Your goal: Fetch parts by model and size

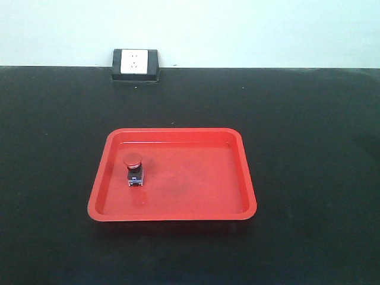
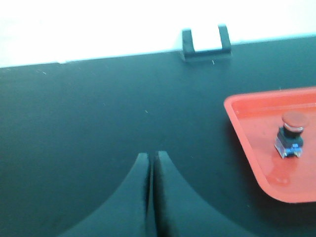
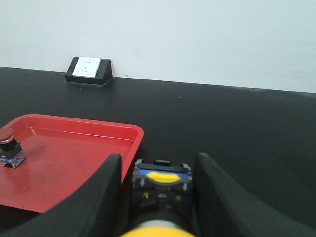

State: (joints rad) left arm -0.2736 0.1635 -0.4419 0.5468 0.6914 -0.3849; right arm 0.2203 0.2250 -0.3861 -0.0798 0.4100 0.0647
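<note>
The red-capped switch [image 1: 134,169] stands upright in the left part of the red tray [image 1: 172,217]; it also shows in the left wrist view [image 2: 291,134] and the right wrist view [image 3: 10,145]. My right gripper [image 3: 159,158] is shut on the yellow-capped switch [image 3: 162,181], blue-grey base pointing away, high over the table, right of the tray. My left gripper [image 2: 151,154] is shut and empty over the black table, left of the tray [image 2: 239,126]. Neither gripper shows in the front view.
A white wall socket in a black housing [image 1: 135,62] sits at the table's back edge against the pale wall; it also shows in the left wrist view [image 2: 206,43] and the right wrist view [image 3: 88,69]. The table [image 1: 309,148] is black.
</note>
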